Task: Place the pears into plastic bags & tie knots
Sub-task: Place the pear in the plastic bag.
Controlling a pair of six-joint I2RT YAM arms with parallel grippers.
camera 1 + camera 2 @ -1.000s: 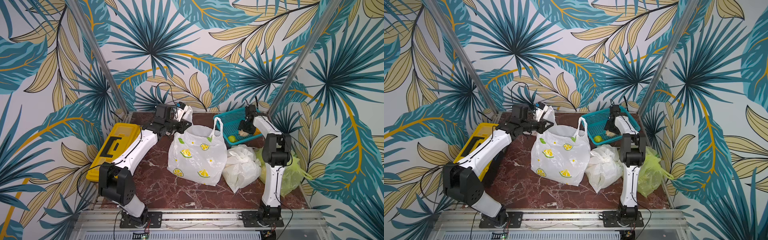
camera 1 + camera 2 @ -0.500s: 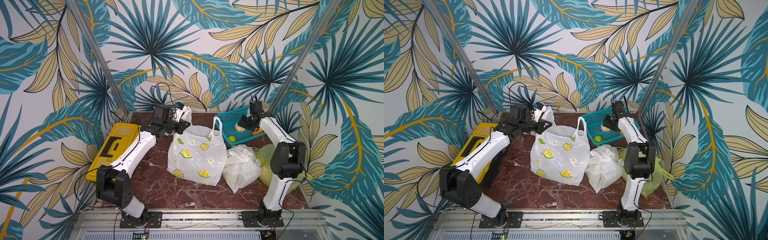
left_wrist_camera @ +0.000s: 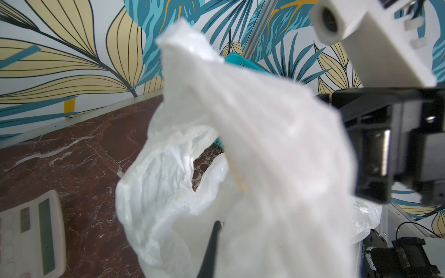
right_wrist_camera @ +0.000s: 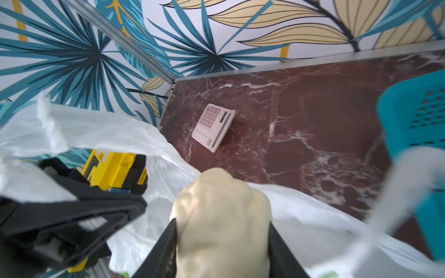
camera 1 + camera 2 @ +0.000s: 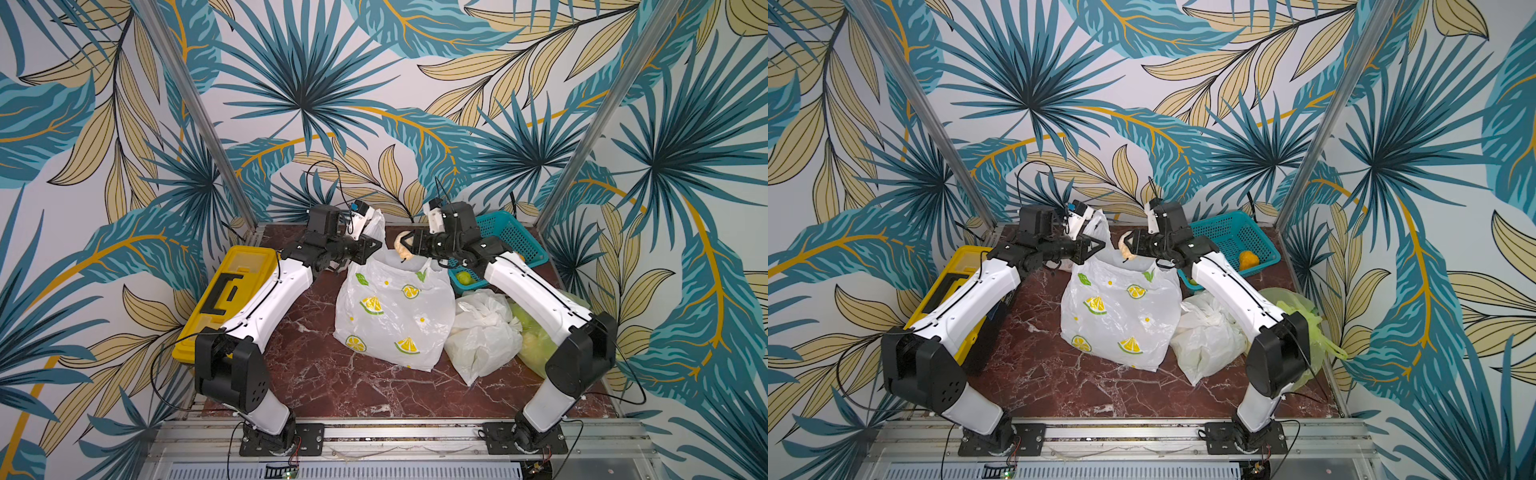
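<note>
R gripper fingers clamp a cream pear at the open mouth of the white lemon-print bag standing mid-tabletop, over its far rim; L gripper is pinched tight on that bag's rear handle, holding it up. Teal basket at the far R corner holds 1 green pear & 1 orange pear. A bunched-up white bag & a light green bag sit by the R edge, yellow toolbox at the L edge, calculator near the far edge by the L gripper.
</note>
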